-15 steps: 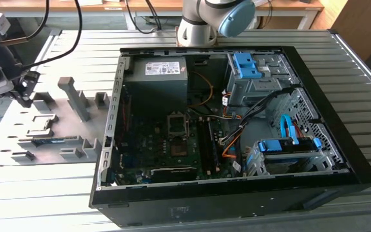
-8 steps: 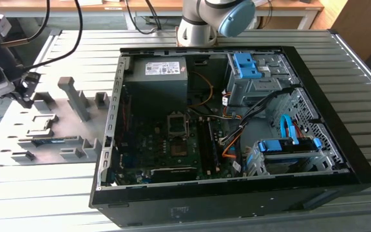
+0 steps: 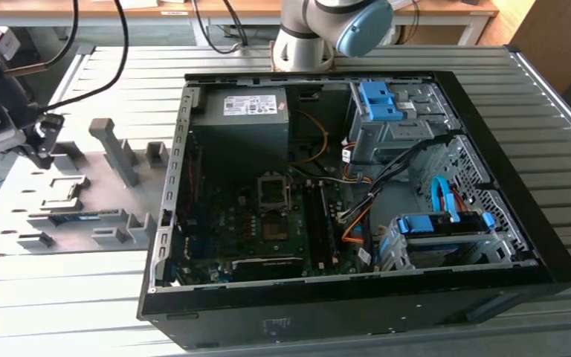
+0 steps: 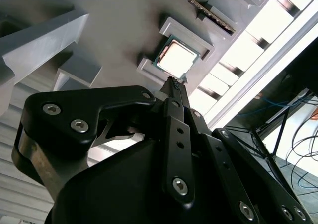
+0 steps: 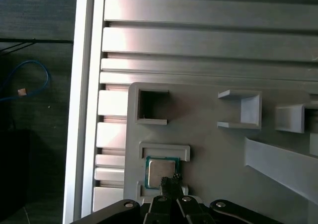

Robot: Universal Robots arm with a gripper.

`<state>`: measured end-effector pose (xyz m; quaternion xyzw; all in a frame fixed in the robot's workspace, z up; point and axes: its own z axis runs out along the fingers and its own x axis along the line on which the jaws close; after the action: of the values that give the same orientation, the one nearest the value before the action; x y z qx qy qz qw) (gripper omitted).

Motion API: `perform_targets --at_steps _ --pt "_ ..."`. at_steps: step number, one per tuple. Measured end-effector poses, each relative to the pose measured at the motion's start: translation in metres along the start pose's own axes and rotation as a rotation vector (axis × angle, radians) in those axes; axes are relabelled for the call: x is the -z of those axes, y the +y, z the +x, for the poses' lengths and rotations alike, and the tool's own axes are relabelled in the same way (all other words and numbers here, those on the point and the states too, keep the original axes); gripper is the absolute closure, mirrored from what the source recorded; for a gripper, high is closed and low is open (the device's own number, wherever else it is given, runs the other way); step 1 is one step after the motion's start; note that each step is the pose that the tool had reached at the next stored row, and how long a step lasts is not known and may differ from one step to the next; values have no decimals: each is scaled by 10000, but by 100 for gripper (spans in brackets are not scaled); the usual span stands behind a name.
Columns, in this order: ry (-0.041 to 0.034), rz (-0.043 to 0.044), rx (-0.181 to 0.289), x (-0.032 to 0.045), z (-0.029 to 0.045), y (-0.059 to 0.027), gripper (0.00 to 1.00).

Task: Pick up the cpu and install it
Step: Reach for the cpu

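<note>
At the exterior view's left end of the slatted desk [image 3: 68, 297], my fingers [image 3: 42, 155] pointed down over a grey holder plate [image 3: 117, 216] studded with raised blocks and pockets. In both wrist views my fingers [image 4: 171, 83] [image 5: 171, 180] were drawn narrow, their tips together, with nothing between them. The cpu [image 4: 176, 57] [image 5: 159, 172] lay flat in a shallow square nest on that plate [image 4: 114, 30] [image 5: 208, 149], its dull silver face up and a greenish border showing around it, with low grey lips framing the nest on two sides. My tips stood just over one corner of the chip; they hovered above it without touching it.

In the exterior view, the open computer case [image 3: 355, 316] lay on its side on the desk to the right of the plate, just beside it. Inside it, the metal-framed socket [image 3: 273, 190] sat on the green board below the big grey box with a white label [image 3: 241, 119], well apart from the cpu and from my fingers.
</note>
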<state>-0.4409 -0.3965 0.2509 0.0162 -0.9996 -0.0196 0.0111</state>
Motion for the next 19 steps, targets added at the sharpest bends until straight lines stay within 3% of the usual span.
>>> perform_targets --at_steps 8,14,15,17,19 --pt "0 0 0 -53 -1 -2 90" --pt "0 14 -1 -142 -2 -5 90" --pt "3 75 -3 -149 -2 -5 90" --pt "11 284 -6 -160 -3 -1 90" --pt "10 337 -8 -177 -2 8 90"
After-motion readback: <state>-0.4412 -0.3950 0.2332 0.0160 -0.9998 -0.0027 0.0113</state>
